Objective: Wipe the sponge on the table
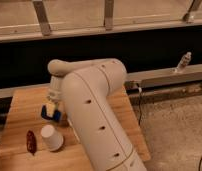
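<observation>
The sponge (pixel 47 114) is a small blue-grey block held above the left part of the light wooden table (pixel 25 107). My gripper (pixel 52 106) slants down on the sponge from above and covers its top. The wide white arm rises from the bottom middle of the view and bends left to the wrist. It hides the middle of the table.
A white cup (pixel 51 137) stands just in front of the sponge. A dark red chili-like item (pixel 30 141) lies left of the cup near the table's front edge. A white bottle (pixel 183 62) stands on the ledge at far right. A dark wall runs behind the table.
</observation>
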`<state>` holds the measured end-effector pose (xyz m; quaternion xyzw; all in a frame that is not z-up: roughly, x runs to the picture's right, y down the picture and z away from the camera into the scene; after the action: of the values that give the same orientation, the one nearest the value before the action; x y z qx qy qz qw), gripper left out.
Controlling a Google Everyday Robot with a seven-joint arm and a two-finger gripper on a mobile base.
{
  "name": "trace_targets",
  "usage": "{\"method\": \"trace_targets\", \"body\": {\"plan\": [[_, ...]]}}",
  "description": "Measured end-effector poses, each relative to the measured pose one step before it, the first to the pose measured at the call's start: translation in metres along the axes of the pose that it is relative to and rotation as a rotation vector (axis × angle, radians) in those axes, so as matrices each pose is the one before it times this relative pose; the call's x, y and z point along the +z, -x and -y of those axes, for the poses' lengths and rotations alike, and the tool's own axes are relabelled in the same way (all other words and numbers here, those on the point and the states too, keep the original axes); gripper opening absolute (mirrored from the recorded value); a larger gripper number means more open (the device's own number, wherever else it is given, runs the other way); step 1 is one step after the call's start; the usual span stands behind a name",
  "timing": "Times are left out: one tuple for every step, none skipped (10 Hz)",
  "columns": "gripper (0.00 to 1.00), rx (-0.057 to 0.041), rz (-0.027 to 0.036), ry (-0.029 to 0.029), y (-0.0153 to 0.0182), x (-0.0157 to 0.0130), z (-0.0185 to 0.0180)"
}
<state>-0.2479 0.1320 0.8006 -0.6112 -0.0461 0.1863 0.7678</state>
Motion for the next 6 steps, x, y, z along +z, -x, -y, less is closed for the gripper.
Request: {"method": "trace_targets", "body": {"plan": [[0.0, 0.02857, 0.01238, -0.00637, -0.00274, -0.00506, 0.01442], [0.0, 0.01597, 0.00818, -0.00612, 0.00233, -0.00321, 0.01156], [0.0, -0.0006, -0.00176, -0.00278, 0.00976, -0.00105, 0.0081], [0.0, -0.00955, -0.00674, 0.00033, 0.00871, 0.00061, 0.00133], [0.0, -0.0326, -0.01318, 0.00316, 0.01221, 0.00381, -0.00449], [0.03, -0.02969, -0.00593, 0.00805, 0.00898, 0.00378, -0.00851]]}}
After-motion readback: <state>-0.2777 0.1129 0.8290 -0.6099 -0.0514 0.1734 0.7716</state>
